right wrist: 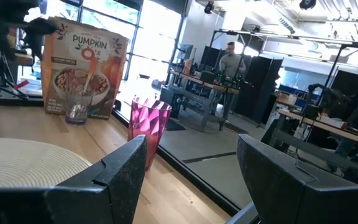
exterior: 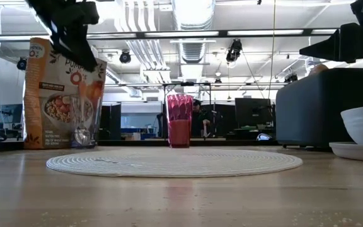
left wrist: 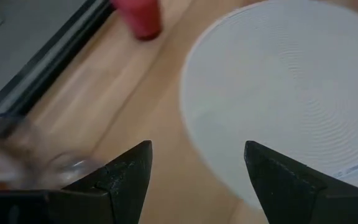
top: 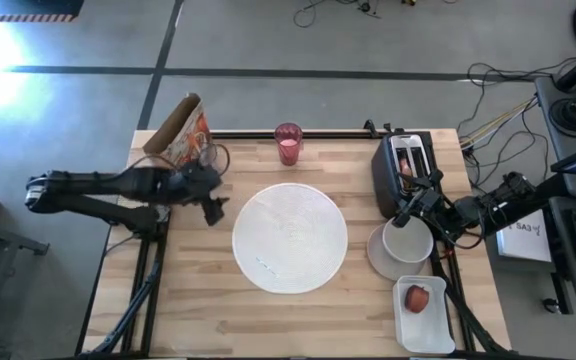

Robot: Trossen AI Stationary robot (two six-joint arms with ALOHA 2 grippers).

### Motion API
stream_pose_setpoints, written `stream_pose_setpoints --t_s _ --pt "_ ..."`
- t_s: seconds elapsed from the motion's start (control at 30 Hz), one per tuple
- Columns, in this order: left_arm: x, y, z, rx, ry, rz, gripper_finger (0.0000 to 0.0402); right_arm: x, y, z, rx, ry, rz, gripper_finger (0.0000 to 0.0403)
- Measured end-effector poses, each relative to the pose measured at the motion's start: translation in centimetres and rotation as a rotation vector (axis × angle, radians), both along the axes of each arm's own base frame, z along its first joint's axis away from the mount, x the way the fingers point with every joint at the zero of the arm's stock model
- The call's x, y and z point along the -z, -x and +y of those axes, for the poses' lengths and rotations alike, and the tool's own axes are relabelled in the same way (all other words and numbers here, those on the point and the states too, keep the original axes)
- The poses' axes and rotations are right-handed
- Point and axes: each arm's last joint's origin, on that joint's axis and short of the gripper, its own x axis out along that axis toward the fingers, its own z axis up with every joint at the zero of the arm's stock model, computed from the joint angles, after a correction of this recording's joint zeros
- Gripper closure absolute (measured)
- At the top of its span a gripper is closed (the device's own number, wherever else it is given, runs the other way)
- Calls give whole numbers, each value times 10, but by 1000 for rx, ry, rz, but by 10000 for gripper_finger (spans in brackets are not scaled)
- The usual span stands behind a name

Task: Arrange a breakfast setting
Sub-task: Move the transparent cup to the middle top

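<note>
A pale wooden plank tabletop (top: 198,300) is seen from above, with both dark arms reaching in over its sides. The large round white placemat (top: 289,237), ribbed in concentric rings, is laid flat near the middle of the tabletop. A boxy black toaster (top: 404,172) is stood at the right edge, behind the bowl. An upright orange-and-white bag of pumpkin cereal (top: 182,131) is placed at the far left corner, and a clear glass holding an orange-handled spoon (right wrist: 82,93) is set just in front of it. A white rectangular tray (top: 430,322) is laid at the near right corner, with the red apple (top: 418,297) resting inside it. A small white bowl is found between the toaster and the tray, resting on a flat white saucer, just beside the placemat's right edge. The pink faceted tumbler (top: 288,144) is stood upright at the far edge, behind the placemat and well apart from it. The left hand (top: 211,205) is held above the tabletop between the cereal bag and the placemat's left edge, its fingers spread with nothing between them. The right hand (top: 404,212) is held over the bowl beside the toaster, its fingers likewise spread wide and empty. A person is visible in the room beyond the tabletop.
</note>
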Motion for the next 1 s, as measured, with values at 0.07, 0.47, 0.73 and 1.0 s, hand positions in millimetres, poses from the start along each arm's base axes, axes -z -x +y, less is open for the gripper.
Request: stream_pose_setpoints --t_s 0.07,0.47,0.73,1.0 --pt "-11 0 6 -31 2 61 161 0 0 0 0 0 0 165" --pt "-15 8 66 -121 69 294 126 0 0 0 0 0 0 165" --pt "-1 -2 96 -158 75 344 119 0 0 0 0 0 0 165" --pt "24 -19 112 -170 116 421 119 0 0 0 0 0 0 165"
